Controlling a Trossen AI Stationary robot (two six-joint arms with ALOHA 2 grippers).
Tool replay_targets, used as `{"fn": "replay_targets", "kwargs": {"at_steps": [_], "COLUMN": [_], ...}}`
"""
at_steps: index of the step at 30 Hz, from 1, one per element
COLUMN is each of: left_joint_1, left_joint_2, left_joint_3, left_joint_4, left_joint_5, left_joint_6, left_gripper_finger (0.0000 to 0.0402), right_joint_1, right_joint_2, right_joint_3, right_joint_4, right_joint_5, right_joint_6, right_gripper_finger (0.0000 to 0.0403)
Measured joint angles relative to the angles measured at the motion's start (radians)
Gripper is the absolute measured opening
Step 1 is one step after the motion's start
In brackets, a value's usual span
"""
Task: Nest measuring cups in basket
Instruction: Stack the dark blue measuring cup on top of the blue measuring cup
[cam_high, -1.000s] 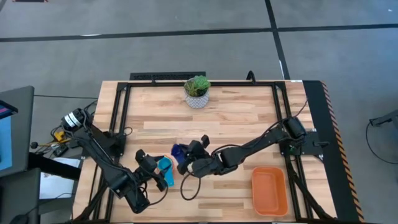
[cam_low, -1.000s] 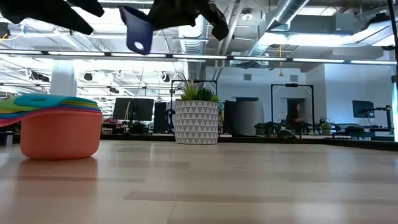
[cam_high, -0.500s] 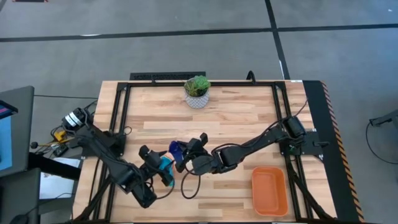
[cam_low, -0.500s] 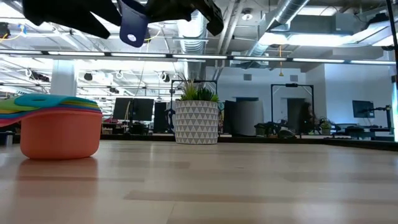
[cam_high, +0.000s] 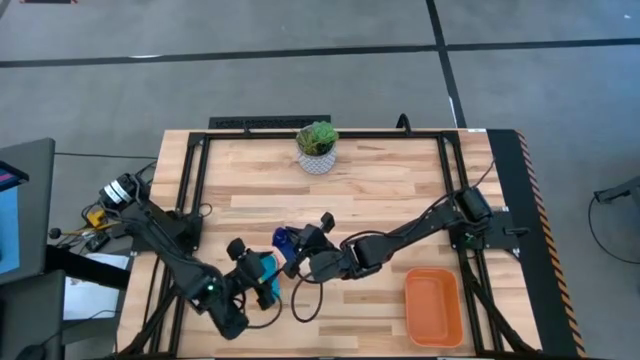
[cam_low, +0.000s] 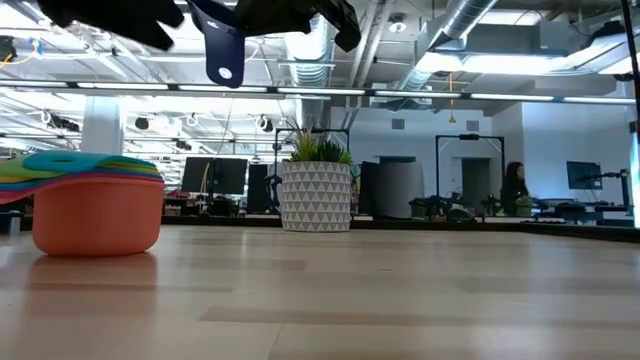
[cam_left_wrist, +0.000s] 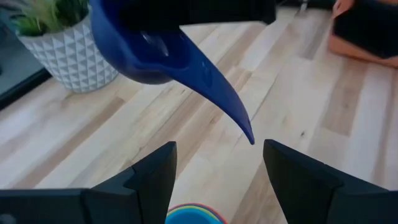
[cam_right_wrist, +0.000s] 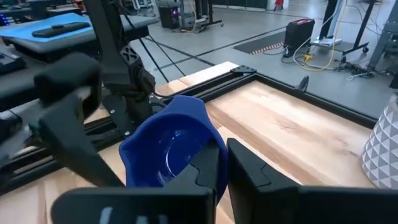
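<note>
A dark blue measuring cup (cam_high: 285, 238) hangs in the air near the table's middle, with my right gripper (cam_high: 298, 248) shut on it. Its handle (cam_low: 222, 55) points down. Just to its left, several nested measuring cups (cam_low: 97, 205) stand on their base on the wood, light blue on top (cam_high: 266, 264). My left gripper (cam_left_wrist: 217, 162) is open above this stack, its fingers apart below the blue cup's handle tip (cam_left_wrist: 247, 134), touching nothing. The orange basket (cam_high: 433, 305) sits at the near right. My right gripper pinches the wall of the dark blue cup's bowl at its rim (cam_right_wrist: 208, 146) between its two fingers, on the side near the handle. The fingers come nearly level from the table's right. The cup is lifted clear, its handle hanging down.
A white pot with a green plant (cam_high: 317, 148) stands at the far edge's middle. Black frame rails (cam_high: 195, 190) run along the table's sides. Bare wood lies between the arms and the plant.
My left wrist has rolled while its gripper stays open over the stack. My right wrist has rolled a little, and the dark blue cup's hanging handle has swung slightly with it.
</note>
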Motion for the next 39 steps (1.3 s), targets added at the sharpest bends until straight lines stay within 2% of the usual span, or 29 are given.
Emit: {"fn": "replay_targets", "kwargs": {"at_steps": [5, 13, 17, 25, 29, 33, 39], "left_joint_1": [-0.054, -0.081, -0.081, -0.082, -0.083, -0.083, -0.07], "left_joint_2": [-0.028, -0.046, -0.046, -0.047, -0.047, -0.047, -0.047], "left_joint_3": [0.0, 0.0, 0.0, 0.0, 0.001, 0.001, 0.001], "left_joint_4": [-0.01, 0.044, 0.181, 0.514, 0.58, 0.579, 0.584], "left_joint_5": [-0.072, -0.12, -0.121, -0.092, -0.131, -0.19, -0.188], "left_joint_6": [0.001, 0.014, 0.16, 0.543, 0.597, 0.593, 0.556], "left_gripper_finger": [0.0231, 0.0231, 0.0231, 0.0231, 0.0227, 0.0187, 0.0057], "right_joint_1": [0.019, 0.068, 0.085, 0.101, 0.122, 0.14, 0.149], "right_joint_2": [0.0, 0.0, 0.0, 0.0, 0.0, 0.0, 0.001], "right_joint_3": [0.0, 0.0, 0.0, 0.0, 0.0, 0.0, 0.0], "right_joint_4": [0.018, 0.238, 0.36, 0.493, 0.53, 0.549, 0.584], "right_joint_5": [-0.004, -0.005, -0.011, -0.008, -0.008, -0.008, -0.004], "right_joint_6": [-0.033, -0.297, -0.443, -0.584, -0.631, -0.66, -0.687], "right_gripper_finger": [0.0034, 0.004, 0.0037, 0.0039, 0.0038, 0.0032, 0.0038]}}
